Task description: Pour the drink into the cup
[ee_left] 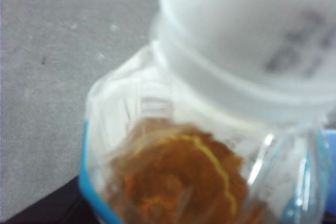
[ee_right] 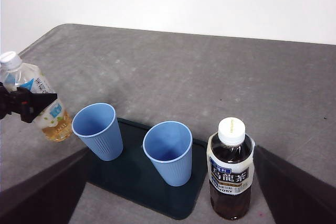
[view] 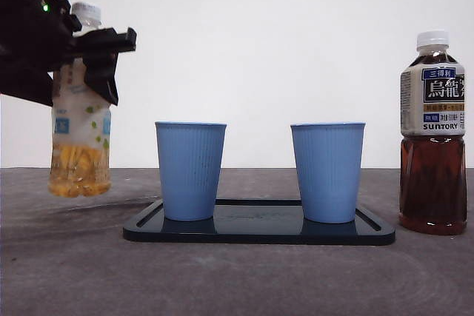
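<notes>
A clear drink bottle (view: 80, 138) with yellow liquid and a white cap hangs above the table at the left, held just below its neck by my left gripper (view: 96, 57), which is shut on it. The left wrist view is filled by the bottle's cap and shoulder (ee_left: 184, 171). Two empty blue cups (view: 190, 172) (view: 327, 172) stand upright on a dark tray (view: 259, 231), to the right of the held bottle. My right gripper (ee_right: 171, 150) is open, high above the cups (ee_right: 100, 129) (ee_right: 169, 153), with nothing in it.
A capped Suntory tea bottle (view: 433, 138) with dark liquid stands on the grey table right of the tray (ee_right: 131, 182). White wall with sockets behind.
</notes>
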Motion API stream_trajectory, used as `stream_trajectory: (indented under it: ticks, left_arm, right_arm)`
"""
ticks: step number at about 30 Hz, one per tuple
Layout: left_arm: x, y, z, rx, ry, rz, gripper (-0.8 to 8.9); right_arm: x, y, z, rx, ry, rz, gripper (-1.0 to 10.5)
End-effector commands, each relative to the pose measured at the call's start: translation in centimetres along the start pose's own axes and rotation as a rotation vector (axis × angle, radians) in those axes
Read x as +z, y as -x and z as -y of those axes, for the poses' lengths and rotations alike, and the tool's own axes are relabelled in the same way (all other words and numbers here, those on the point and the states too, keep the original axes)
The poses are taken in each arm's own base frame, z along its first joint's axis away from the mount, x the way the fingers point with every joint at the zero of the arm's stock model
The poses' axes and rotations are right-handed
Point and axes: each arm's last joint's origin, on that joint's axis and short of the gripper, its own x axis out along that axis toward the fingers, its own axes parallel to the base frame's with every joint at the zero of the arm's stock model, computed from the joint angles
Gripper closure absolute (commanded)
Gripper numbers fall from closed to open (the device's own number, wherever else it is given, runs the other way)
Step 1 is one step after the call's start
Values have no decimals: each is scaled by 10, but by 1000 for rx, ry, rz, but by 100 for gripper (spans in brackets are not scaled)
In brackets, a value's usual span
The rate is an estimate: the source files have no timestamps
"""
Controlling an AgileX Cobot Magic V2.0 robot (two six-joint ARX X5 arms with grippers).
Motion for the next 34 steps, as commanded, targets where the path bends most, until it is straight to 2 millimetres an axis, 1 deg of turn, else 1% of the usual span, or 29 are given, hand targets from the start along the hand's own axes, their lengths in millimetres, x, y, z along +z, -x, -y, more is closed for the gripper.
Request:
stream_trajectory:
  ticks: [1, 8, 17, 18, 21, 23, 25, 27, 30, 34]
  left_arm:
    - [3, -6, 3, -7, 10, 27, 567]
    - [-5, -22, 6, -9, 1, 7, 567]
    - [-8, -23, 6, -5, -4, -8, 557]
    - [-8, -23, 6, -5, -4, -10, 531]
    - [-7, -23, 6, -6, -3, -6, 413]
    - [-7, -23, 6, -6, -4, -7, 378]
    - [-7, -22, 6, -6, -4, -9, 370]
    - [-6, -20, 6, -7, -6, -11, 363]
    - [-4, -12, 6, -10, -11, -17, 305]
    - [2, 8, 2, -12, -16, -29, 304]
  right_arm:
    - [5, 2, -2, 10, 1, 16, 454]
    - [5, 2, -2, 10, 0, 17, 454]
    - [5, 2, -2, 11, 1, 20, 454]
    - [5, 2, -2, 11, 1, 21, 454]
    - [5, 2, -2, 12, 1, 22, 454]
    - [5, 2, -2, 12, 1, 22, 454]
    - [5, 2, -2, 12, 1, 22, 454]
    - [5, 2, -2, 12, 1, 22, 454]
    - [5, 2, -2, 15, 1, 22, 454]
    - [5, 2, -2, 31, 1, 18, 454]
